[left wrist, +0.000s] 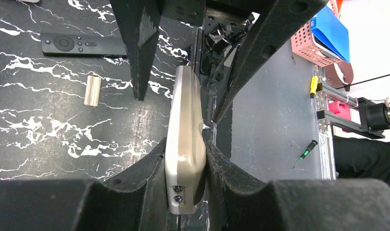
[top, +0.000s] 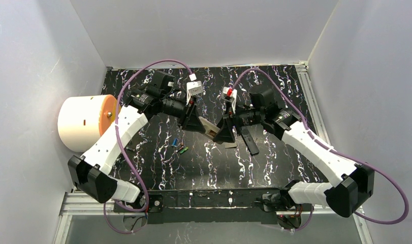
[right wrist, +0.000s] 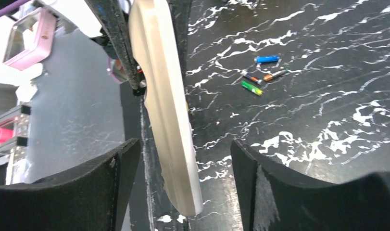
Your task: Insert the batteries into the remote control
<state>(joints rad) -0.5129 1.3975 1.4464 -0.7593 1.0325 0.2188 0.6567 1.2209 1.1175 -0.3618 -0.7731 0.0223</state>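
Beige plastic fills your left pincer [left wrist: 185, 144]: it is clamped on one end of the pale remote control [left wrist: 184, 103] and holds it above the worktop [left wrist: 48, 144]. Your right pincer [right wrist: 183, 154] straddles the other end with its fingers [right wrist: 118, 178] apart. They stand clear of the shell on both sides, so it grips nothing.

Farther out, the batteries lie loose on the worktop in a small cluster that includes a blue battery [right wrist: 267, 59], a dark battery [right wrist: 253, 78] and a green battery [right wrist: 251, 87]. None is in the remote.

A short beige piece [left wrist: 93, 90] lies near a black remote [left wrist: 82, 44]. I judge it to be the battery cover, but I cannot tell whether the compartment is open.

You are at the holding step, with loading not yet begun. Next, close the right pincer on the other end of the remote, with the left holding the remote steady.
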